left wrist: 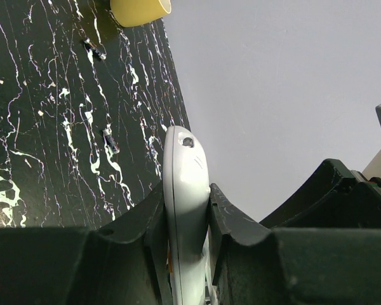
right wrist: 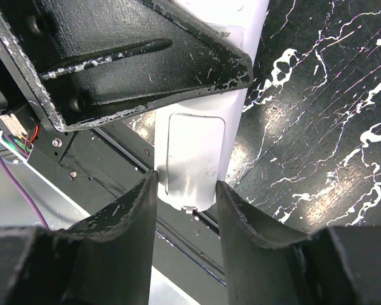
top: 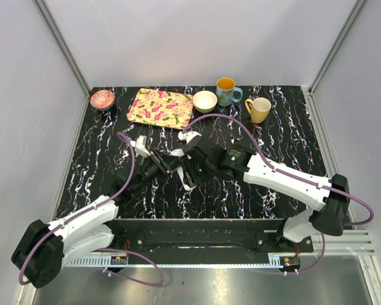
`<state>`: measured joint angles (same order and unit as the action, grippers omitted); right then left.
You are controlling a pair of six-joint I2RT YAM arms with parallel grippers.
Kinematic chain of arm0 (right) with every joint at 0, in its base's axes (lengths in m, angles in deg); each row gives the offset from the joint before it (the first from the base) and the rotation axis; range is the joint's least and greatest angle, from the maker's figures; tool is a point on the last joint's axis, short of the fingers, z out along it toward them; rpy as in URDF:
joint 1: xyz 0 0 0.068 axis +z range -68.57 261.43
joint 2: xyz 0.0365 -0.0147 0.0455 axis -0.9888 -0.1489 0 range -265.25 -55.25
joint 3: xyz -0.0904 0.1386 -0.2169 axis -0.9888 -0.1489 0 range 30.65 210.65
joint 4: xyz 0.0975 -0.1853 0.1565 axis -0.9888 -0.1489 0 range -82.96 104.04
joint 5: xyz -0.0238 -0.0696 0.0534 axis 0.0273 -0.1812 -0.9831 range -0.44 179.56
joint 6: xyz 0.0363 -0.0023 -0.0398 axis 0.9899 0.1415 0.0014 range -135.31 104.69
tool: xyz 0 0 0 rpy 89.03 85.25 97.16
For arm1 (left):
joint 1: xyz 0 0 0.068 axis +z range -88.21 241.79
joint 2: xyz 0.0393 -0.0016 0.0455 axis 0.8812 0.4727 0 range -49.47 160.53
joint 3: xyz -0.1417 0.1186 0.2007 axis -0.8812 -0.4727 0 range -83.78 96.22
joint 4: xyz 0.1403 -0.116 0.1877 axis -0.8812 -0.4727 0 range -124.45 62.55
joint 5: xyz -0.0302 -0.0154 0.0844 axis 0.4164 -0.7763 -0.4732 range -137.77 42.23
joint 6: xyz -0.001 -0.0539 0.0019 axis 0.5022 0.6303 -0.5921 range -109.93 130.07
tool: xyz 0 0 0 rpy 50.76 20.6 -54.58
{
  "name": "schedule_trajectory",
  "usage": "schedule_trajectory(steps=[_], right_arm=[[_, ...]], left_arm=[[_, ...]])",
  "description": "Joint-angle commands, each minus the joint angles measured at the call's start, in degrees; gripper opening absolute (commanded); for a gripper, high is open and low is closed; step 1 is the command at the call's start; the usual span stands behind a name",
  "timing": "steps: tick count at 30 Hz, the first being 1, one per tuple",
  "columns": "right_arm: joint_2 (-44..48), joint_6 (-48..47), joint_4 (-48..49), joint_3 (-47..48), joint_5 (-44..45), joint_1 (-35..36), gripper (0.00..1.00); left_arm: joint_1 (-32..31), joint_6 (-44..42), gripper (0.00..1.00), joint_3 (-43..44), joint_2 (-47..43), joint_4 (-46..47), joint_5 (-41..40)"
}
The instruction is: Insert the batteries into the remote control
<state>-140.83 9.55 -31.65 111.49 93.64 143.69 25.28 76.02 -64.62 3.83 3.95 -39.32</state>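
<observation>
Remote control (right wrist: 192, 149) clamped in both jaws; label fragment "/OFF", barely legible.

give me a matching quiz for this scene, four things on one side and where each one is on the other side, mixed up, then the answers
Things:
1. remote control
2. yellow mug
3. white bowl
4. pink dish

Places:
a. left end of the row at the back of the table
b. between the floral tray and the blue mug
c. clamped between the left arm's fingers
d. right end of the row at the back of the table

Pairs: 1-c, 2-d, 3-b, 4-a
</observation>
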Motion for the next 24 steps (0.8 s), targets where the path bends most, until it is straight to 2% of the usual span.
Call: schedule_trajectory(steps=[1, 2, 4, 5, 8, 11, 15, 20, 21, 24], right_arm=[[0.50, 0.01, 0.96, -0.07, 1.46, 0.41, 0.10], [0.59, 0.01, 0.96, 0.02, 1.55, 0.49, 0.14], [0.85, 0.10, 1.04, 0.02, 1.46, 0.49, 0.28], [1.12, 0.19, 1.39, -0.07, 1.46, 0.49, 0.43], [1.82, 0.27, 1.75, 0.02, 1.55, 0.49, 0.60], [1.73, 0.36, 1.83, 0.37, 1.64, 0.41, 0.68], [1.73, 0.36, 1.75, 0.72, 1.55, 0.49, 0.69], [2.52, 0.80, 2.54, 0.99, 1.46, 0.41, 0.58], [2.79, 0.80, 2.54, 1.08, 1.55, 0.49, 0.51], [3.14, 0.80, 2.45, 1.34, 1.64, 0.41, 0.47]], left_arm=[[0.30, 0.40, 0.00, 1.50, -1.27, 4.90, 0.78], [0.30, 0.40, 0.00, 1.41, -1.27, 4.90, 0.78], [0.30, 0.32, 0.00, 1.32, -1.18, 4.90, 0.87], [0.30, 0.32, 0.00, 1.41, -1.27, 4.90, 0.78], [0.30, 0.32, 0.00, 1.15, -1.27, 4.90, 0.61], [0.30, 0.23, 0.00, 0.97, -1.18, 4.90, 0.61], [0.30, 0.14, 0.00, 0.88, -1.09, 4.90, 0.52], [0.30, -0.21, 0.00, 0.71, -0.83, 4.73, 0.34], [0.30, -0.21, 0.00, 0.62, -0.74, 4.90, 0.25], [0.30, -0.04, 0.00, 0.53, -0.48, 5.25, 0.43]])
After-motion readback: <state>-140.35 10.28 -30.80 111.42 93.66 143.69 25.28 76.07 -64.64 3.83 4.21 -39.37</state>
